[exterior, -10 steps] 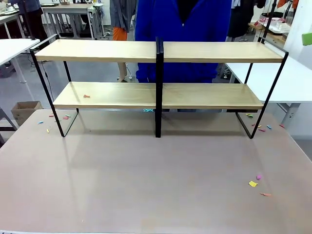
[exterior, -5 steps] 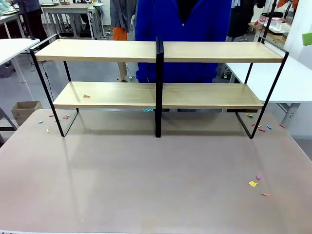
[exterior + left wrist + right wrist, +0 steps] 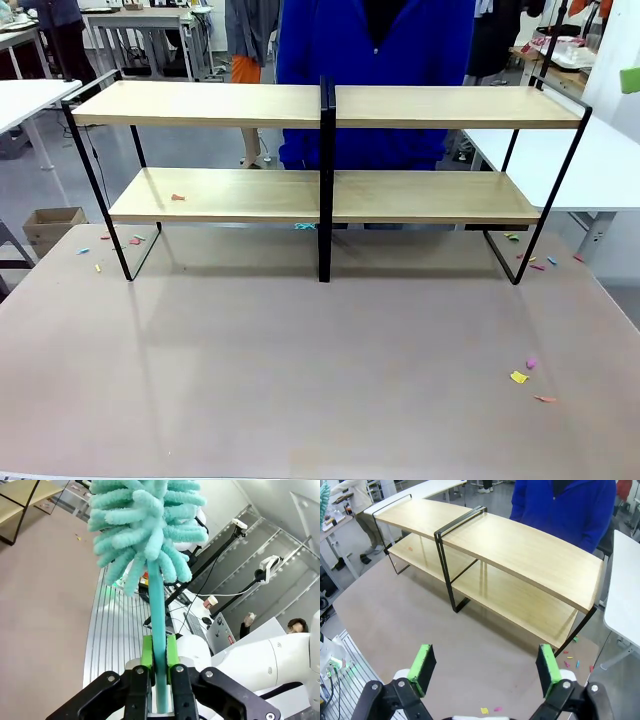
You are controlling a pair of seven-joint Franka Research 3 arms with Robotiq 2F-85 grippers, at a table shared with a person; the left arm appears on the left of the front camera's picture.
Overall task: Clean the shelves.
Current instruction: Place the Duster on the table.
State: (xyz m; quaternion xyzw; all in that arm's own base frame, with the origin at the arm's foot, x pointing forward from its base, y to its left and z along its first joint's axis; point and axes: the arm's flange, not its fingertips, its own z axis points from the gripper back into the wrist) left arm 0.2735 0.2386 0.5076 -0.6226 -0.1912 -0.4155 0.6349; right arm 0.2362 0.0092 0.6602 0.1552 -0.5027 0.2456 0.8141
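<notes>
Duster (image 3: 145, 535), teal, fluffy head, is clamped by its handle between the green pads (image 3: 146, 651) of the left gripper (image 3: 159, 655); jaws are closed on the handle, head pointing away from the wrist so it can be swept over boards w/o the fingers touching wood. Shelves (image 3: 510, 555) are seen ahead of and below the right gripper (image 3: 485, 667), whose jaws are spread wide w/ nothing held, probably kept free as a spare. In the left wrist view a corner of the rack is seen far off, well apart from the duster head.

Obstructions: central black post (image 3: 326, 180) splits each tier, so each half is prob. wiped separately. Red scrap (image 3: 177, 197) lies on the lower left board. Coloured scraps (image 3: 519, 377) are scattered on the table (image 3: 300, 380). A person in blue (image 3: 375, 60) stands just behind the rack.
</notes>
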